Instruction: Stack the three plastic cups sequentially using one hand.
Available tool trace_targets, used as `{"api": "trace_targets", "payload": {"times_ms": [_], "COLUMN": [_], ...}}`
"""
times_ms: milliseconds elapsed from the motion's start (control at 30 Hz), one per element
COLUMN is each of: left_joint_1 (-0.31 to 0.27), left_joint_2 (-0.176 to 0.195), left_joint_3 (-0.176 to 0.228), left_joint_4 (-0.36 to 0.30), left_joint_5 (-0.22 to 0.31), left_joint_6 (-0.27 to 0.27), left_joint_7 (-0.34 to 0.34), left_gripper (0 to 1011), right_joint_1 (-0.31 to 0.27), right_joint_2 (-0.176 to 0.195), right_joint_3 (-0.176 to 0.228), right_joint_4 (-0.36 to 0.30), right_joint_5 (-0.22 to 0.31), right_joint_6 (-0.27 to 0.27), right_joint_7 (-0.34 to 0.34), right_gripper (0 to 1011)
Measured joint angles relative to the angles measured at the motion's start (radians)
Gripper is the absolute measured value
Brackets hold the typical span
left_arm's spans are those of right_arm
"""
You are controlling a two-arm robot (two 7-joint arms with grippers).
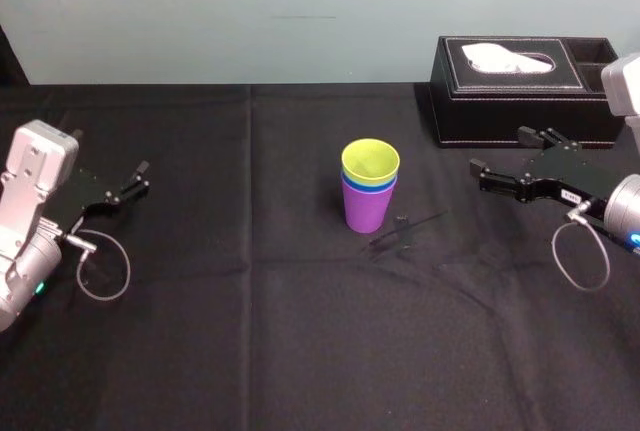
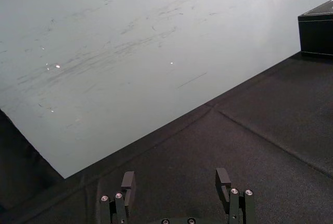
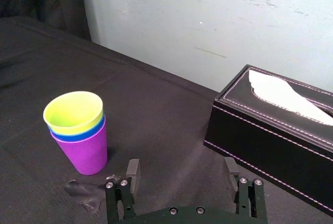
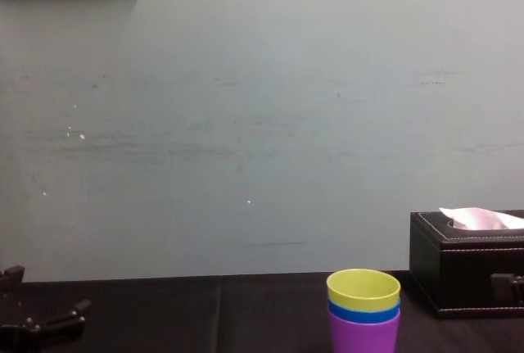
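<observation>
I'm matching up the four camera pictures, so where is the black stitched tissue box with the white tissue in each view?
Head view: the black stitched tissue box is upper right, against the pale wall.
Left wrist view: one corner, far beyond the left gripper.
Right wrist view: close ahead of the right gripper.
Chest view: lower right, beside the stacked plastic cups.
Shared landmark: that pale wall behind it.

The left arm (image 1: 32, 189) and right arm (image 1: 624, 205) are ending in silver-grey housings, each trailing a thin grey cable loop (image 1: 105, 273). Bulky black bodies are carrying slim, straight black jaws. Silver screw heads (image 3: 120, 183) are dotting their bases, and a small white label (image 1: 571, 194) is sitting on the right one.
</observation>
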Motion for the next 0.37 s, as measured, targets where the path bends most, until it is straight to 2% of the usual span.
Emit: {"api": "trace_targets", "payload": {"times_ms": [367], "left_joint_1": [0.000], "left_joint_2": [0.000], "left_joint_3": [0.000], "left_joint_4": [0.000], "left_joint_5": [0.000], "left_joint_6": [0.000], "left_joint_7": [0.000], "left_gripper": [1011], "right_joint_1": [0.001], "right_joint_2": [0.001], "right_joint_3": [-0.002], "right_joint_4": [-0.001], "right_joint_5": [0.000], "right_joint_6": [0.000], "right_joint_7": [0.001], "right_gripper": [1003]}}
